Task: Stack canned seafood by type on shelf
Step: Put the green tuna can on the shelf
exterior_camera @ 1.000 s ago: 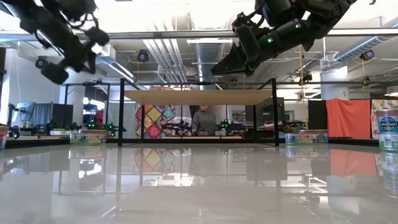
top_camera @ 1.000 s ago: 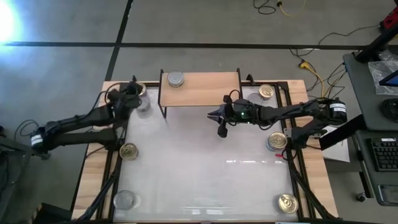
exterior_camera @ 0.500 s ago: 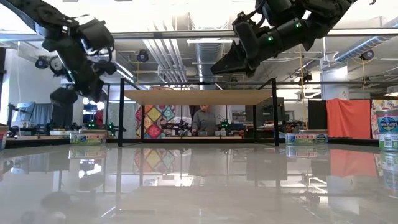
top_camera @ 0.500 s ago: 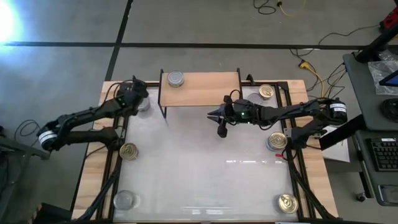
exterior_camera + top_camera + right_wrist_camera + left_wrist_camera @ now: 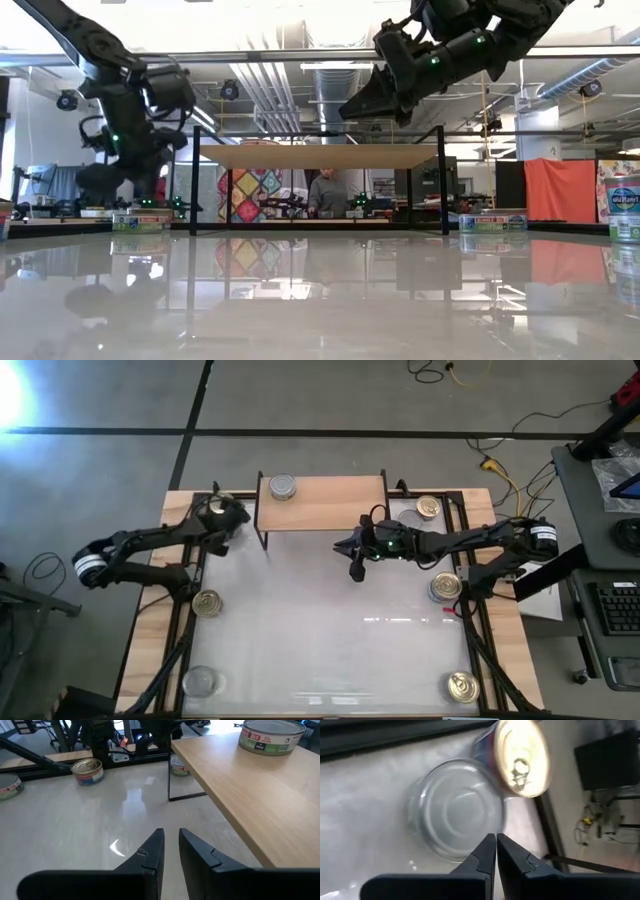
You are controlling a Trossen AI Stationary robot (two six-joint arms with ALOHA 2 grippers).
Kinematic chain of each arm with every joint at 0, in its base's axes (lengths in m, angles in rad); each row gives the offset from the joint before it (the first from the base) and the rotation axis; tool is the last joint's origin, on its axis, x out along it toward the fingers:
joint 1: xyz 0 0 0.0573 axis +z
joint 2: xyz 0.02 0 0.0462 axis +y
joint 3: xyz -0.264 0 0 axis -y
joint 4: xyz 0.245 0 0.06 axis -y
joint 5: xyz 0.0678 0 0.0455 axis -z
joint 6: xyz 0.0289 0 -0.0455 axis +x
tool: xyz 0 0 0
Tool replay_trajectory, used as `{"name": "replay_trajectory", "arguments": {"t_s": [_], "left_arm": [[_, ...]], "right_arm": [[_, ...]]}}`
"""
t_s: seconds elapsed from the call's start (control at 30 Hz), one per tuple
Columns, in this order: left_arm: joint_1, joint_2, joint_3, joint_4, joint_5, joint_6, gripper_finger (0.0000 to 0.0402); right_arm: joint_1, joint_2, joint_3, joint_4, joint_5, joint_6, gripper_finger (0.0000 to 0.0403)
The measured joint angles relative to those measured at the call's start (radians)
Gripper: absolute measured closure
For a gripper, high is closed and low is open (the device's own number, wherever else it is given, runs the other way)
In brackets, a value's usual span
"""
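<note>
High view: left tool [image 5: 232, 520], clenched and empty, hovers over a silver tin [image 5: 455, 812] and a gold tin [image 5: 522, 757] just left of the shelf [image 5: 330, 500]. One silver tin [image 5: 283, 486] sits on the shelf. Right tool [image 5: 355, 565], fingers a slit apart, grasping nothing, hangs before the shelf's front edge, above the table [image 5: 330, 650].

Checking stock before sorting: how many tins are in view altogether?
9 tins: one on the shelf; four down the right side; two down the left; two by the left gripper. More may be hidden.
</note>
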Motion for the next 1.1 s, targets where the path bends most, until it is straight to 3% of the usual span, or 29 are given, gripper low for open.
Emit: {"name": "replay_trajectory", "arguments": {"t_s": [0.27,0.53,0.83,1.1], "left_arm": [[0.0,0.095,0.0,-0.006,0.028,-0.051,0.0402],[-0.02,0.095,0.004,-0.068,0.127,0.063,0.0401],[-0.191,-0.038,-0.004,-0.313,0.188,-0.035,0.0401],[-0.38,-0.079,-0.004,-0.408,0.178,-0.185,0.0401]], "right_arm": [[0.017,0.0,0.0,-0.059,-0.202,0.002,0.0339],[0.094,0.0,0.0,-0.069,-0.21,0.001,0.0346],[0.208,0.0,0.0,-0.078,-0.206,0.057,0.0359],[0.34,0.0,0.0,-0.078,-0.188,0.113,0.0359]]}}
